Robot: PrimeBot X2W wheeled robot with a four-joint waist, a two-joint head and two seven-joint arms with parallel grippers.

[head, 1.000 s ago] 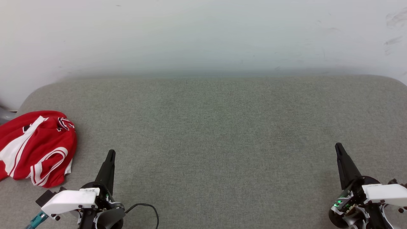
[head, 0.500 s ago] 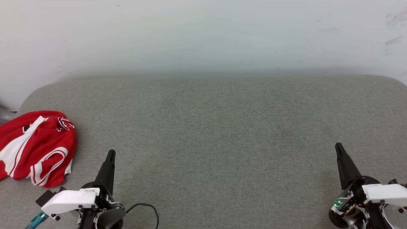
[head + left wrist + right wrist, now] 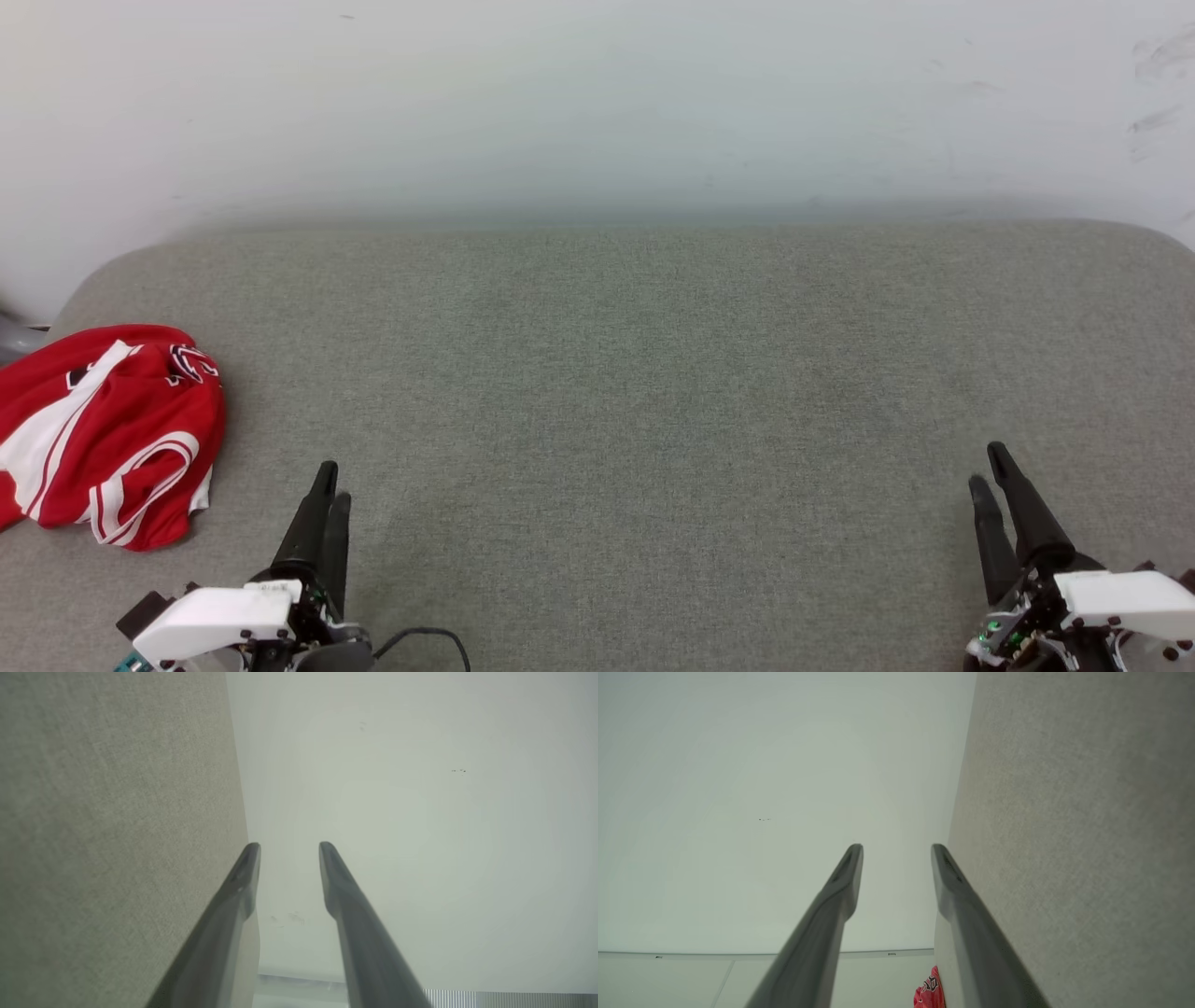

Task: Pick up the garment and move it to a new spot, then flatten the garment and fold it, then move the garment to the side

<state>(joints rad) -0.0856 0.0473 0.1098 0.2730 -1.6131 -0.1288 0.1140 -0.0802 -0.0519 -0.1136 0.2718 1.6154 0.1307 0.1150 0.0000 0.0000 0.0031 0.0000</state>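
Observation:
The garment (image 3: pixel 103 434) is a red shirt with white striped trim, lying crumpled at the far left edge of the grey cushioned surface (image 3: pixel 616 373). A small red corner of the garment (image 3: pixel 930 993) also shows at the bottom of the right wrist view. My left gripper (image 3: pixel 331 481) hovers at the lower left, to the right of the garment and apart from it, open with nothing between its fingers. In the left wrist view the left gripper (image 3: pixel 289 845) shows a clear gap. My right gripper (image 3: pixel 988 467) is at the lower right, far from the garment, and the right gripper (image 3: pixel 896 846) is open and empty too.
A pale wall (image 3: pixel 597 103) rises behind the cushioned surface. A black cable (image 3: pixel 439 639) loops beside my left wrist. The surface's rounded left corner (image 3: pixel 93 275) lies just beyond the garment.
Both grippers went from shut to open, and both arms drew back a little toward the bottom of the head view. The garment has not moved.

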